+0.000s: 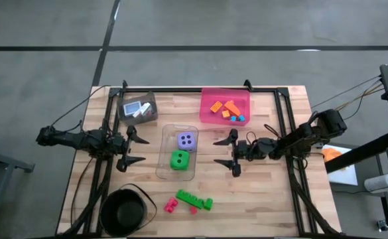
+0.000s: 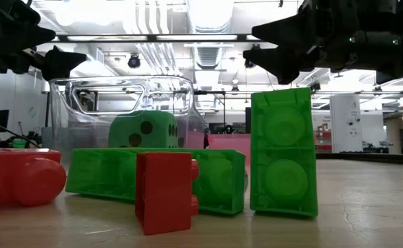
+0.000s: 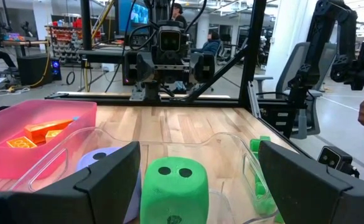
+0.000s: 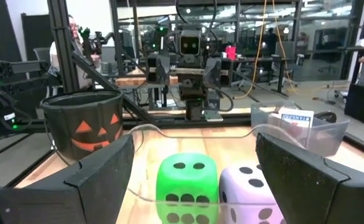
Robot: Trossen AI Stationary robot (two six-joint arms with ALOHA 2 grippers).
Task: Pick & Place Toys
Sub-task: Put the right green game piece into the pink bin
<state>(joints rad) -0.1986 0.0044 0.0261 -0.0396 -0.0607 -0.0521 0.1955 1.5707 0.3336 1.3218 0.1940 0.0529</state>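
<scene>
— Where are the toys right now?

— The green die and the purple die sit side by side inside the clear bin at the middle of the table. Both are rounded cubes with dark dots; they look soft and matte. The orange bricks and small teal bricks lie in the pink bin at the far edge. The picture cards are in the grey bin to the left of it; one card shows printed lettering, too small for me to read.

— And on the bare wood?

— A long green brick with studs lies near the front edge, with two pink bricks just beside it. They are glossy plastic. The black round bowl stands at the front left corner; from my right wrist I see an orange pumpkin face on its side.

— Your grippers?

— My left gripper hangs just left of the clear bin, fingers spread wide, holding nothing. My right gripper hangs just right of the same bin, also spread wide and empty. Both point at the bin from opposite sides, neither touching it.
</scene>
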